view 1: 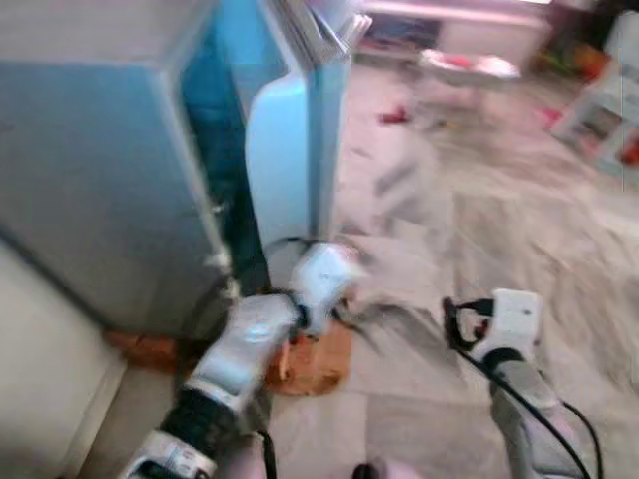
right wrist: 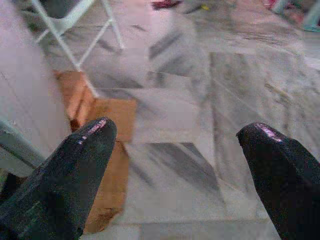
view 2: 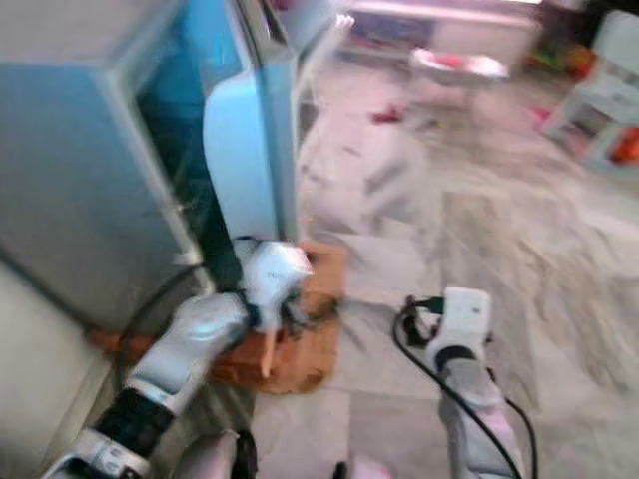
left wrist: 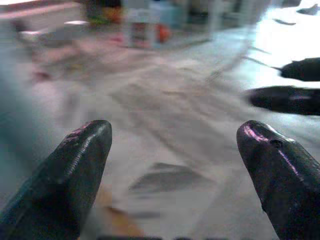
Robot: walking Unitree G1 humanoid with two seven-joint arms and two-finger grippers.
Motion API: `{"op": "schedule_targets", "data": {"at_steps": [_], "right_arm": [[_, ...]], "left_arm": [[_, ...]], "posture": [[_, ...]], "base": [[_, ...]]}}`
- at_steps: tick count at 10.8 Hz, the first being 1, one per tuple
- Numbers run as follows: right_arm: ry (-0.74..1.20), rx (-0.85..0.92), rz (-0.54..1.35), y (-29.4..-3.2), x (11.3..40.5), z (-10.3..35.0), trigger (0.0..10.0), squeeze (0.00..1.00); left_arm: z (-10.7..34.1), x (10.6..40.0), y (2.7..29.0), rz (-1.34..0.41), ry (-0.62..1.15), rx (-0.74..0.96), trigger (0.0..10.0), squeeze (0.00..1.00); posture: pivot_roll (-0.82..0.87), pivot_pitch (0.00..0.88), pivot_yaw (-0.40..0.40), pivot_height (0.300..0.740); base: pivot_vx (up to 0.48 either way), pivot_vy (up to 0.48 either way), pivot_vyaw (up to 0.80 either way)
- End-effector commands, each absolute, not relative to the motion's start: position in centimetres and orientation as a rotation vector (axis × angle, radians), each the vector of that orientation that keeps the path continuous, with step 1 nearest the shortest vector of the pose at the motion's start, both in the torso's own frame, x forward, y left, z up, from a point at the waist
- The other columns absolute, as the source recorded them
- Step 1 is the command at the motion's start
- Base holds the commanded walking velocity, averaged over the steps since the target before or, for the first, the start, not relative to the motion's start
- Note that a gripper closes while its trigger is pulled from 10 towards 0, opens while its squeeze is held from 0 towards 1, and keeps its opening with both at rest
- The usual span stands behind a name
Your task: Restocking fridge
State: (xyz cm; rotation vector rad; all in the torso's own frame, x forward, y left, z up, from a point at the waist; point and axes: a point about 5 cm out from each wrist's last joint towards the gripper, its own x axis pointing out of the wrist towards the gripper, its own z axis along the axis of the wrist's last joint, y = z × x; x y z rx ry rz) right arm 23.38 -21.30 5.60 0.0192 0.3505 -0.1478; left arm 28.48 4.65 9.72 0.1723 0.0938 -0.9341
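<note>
Pale-blue boxy fridge (view 1: 100, 150) sits ahead-left, door (view 1: 290, 150) ajar. Left gripper (left wrist: 175, 165) and right gripper (right wrist: 175, 165) both spread wide, empty — left arm risks clipping the door edge; blurred views.

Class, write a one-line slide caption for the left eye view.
Robot's left gripper near the open fridge door, above brown cardboard; right gripper over marble floor.
</note>
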Motion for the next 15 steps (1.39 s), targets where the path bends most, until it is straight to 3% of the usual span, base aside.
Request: {"op": "schedule_targets", "data": {"at_steps": [1, 4, 5, 11, 15], "right_arm": [[0.348, 0.021, -0.135, -20.7, 23.6, 5.6, 10.0, 0.00], [0.330, 0.006, -0.138, -20.7, 24.0, 5.9, 10.0, 0.00], [0.325, -0.009, -0.149, -20.8, 24.1, 6.0, 10.0, 0.00], [0.322, -0.017, -0.171, -21.0, 24.2, 6.0, 10.0, 0.00], [0.307, -0.022, -0.167, -20.8, 24.4, 6.1, 10.0, 0.00]], "left_arm": [[10.0, 28.8, 6.2, -0.857, 0.066, 0.200, 10.0, 0.00], [9.4, 29.9, 11.8, -0.460, 0.091, 0.190, 10.0, 0.00], [9.4, 29.9, 12.7, -0.423, 0.082, 0.184, 10.0, 0.00], [9.4, 29.2, 10.8, -0.473, 0.052, 0.199, 10.0, 0.00], [9.2, 29.2, 11.4, -0.449, 0.062, 0.260, 10.0, 0.00]], "posture": [[0.08, 0.054, -0.032, 0.740], [0.09, 0.055, -0.034, 0.740], [0.09, 0.056, -0.036, 0.740], [0.08, 0.057, -0.033, 0.740], [0.09, 0.057, -0.029, 0.740]], "base": [[0.000, 0.000, 0.00], [0.000, 0.000, 0.00], [0.000, 0.000, 0.00], [0.150, -0.323, 0.00], [0.190, -0.313, 0.00]]}}
